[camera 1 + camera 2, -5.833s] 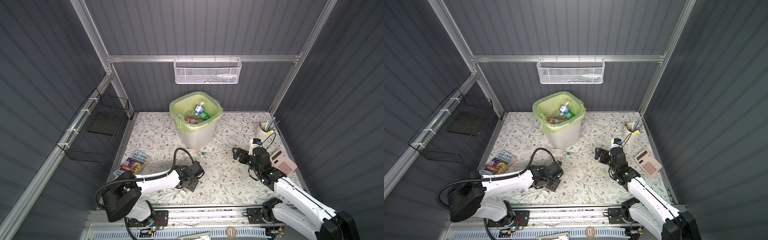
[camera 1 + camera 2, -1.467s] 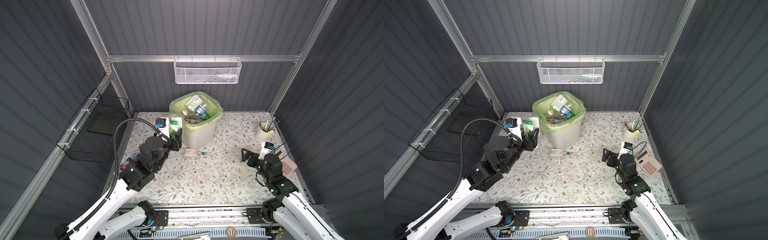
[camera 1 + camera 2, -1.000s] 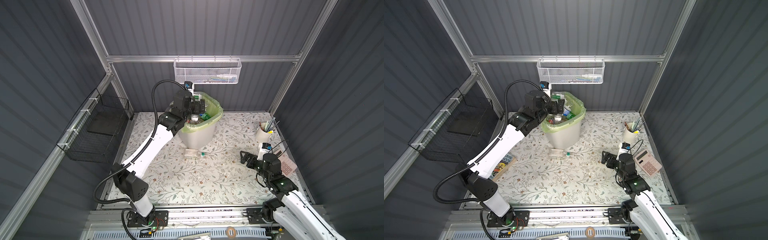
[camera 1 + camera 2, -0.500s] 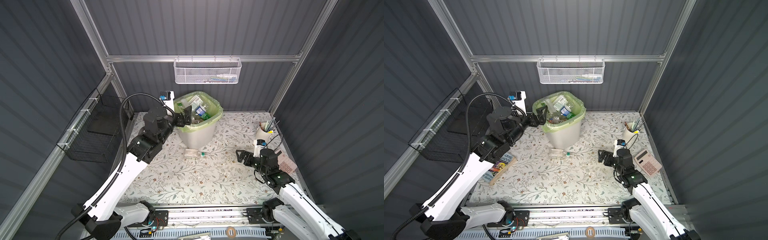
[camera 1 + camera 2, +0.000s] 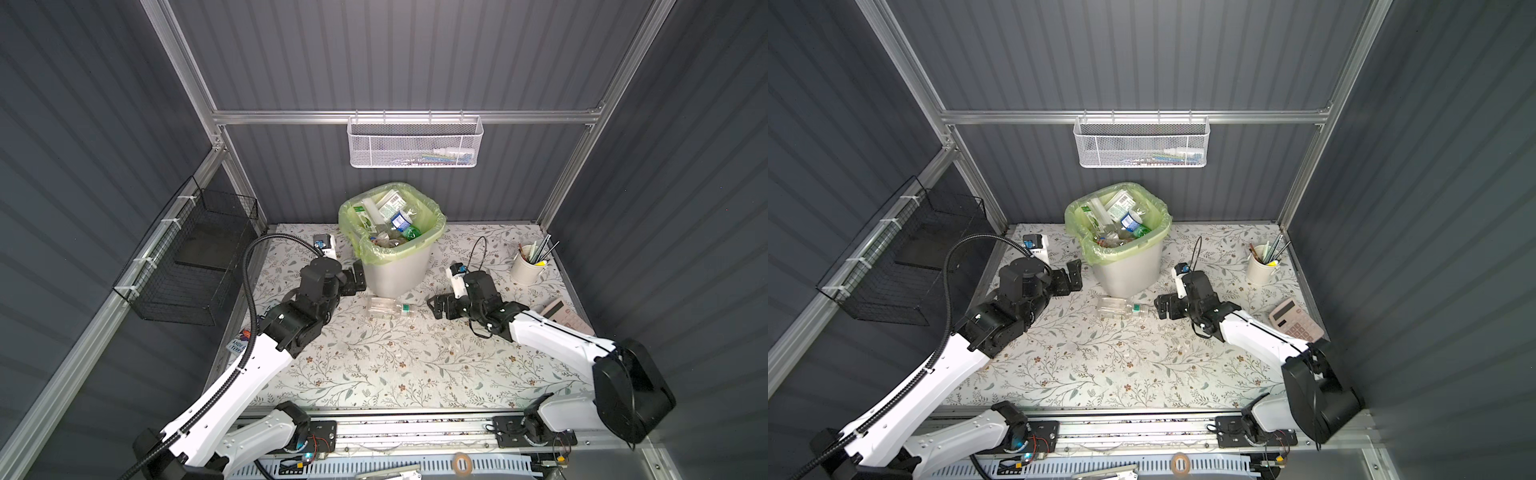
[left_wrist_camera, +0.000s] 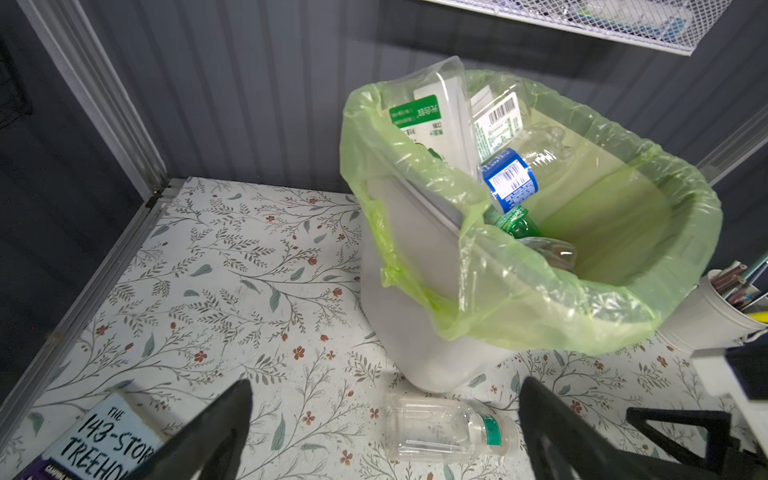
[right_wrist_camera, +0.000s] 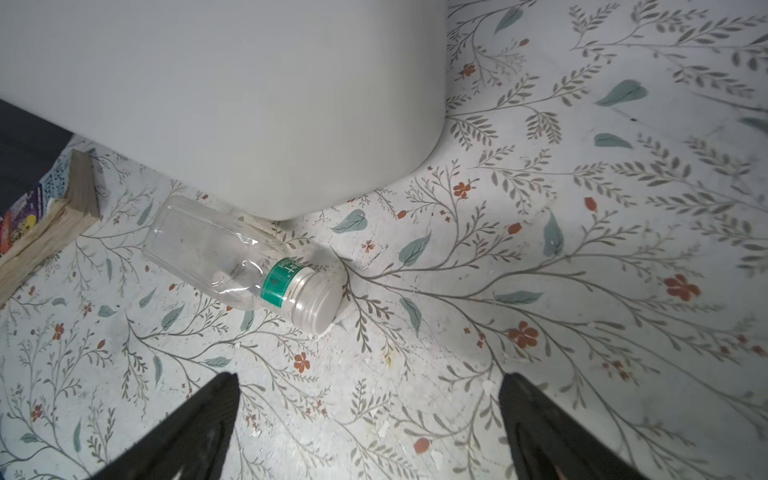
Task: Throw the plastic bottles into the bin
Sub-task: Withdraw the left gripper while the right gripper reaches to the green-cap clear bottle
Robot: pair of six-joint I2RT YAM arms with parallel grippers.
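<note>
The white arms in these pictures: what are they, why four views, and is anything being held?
They are two robot arms mounted at the near edge of a flower-patterned table. Two pictures look down from two overhead cameras; two come from cameras on the arms' wrists, where the black prongs are that arm's own gripper. The left gripper and right gripper are both open and empty. A grey bin lined with a green bag already contains bottles. One clear bottle lies on its side by the bin's base, between the two grippers. A book, pen cup and calculator sit at the table's sides.
</note>
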